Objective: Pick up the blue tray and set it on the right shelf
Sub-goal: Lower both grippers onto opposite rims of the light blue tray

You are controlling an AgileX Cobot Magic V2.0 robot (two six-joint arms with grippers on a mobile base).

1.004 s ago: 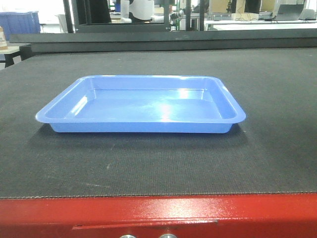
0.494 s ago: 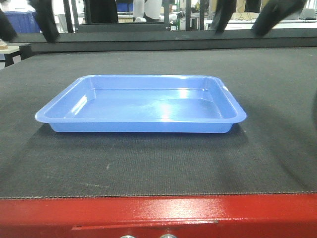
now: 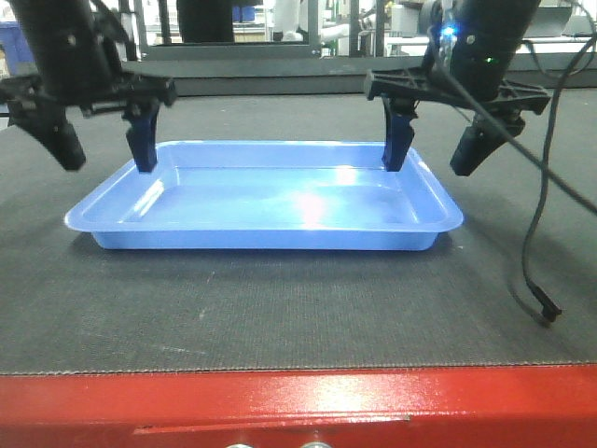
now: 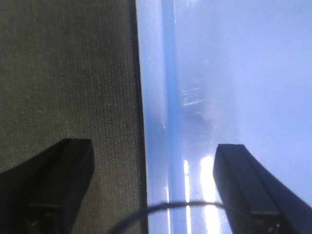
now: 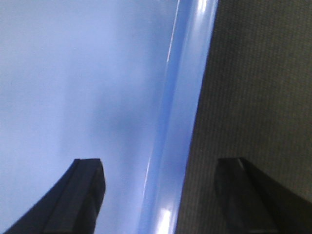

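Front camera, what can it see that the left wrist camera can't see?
Only the front view shows the whole blue tray, the right gripper, a dangling cable and the red table edge. Only the left wrist view shows, close up, the tray's rim running between the two fingers. Both show the left gripper open astride the tray's left rim on the dark mat.

Left gripper (image 4: 151,151): fingers (image 4: 61,180) spread wide, straddling the rim of the blue tray (image 4: 234,73). One finger is over the dark bench mat (image 4: 63,73), the other over the tray floor.
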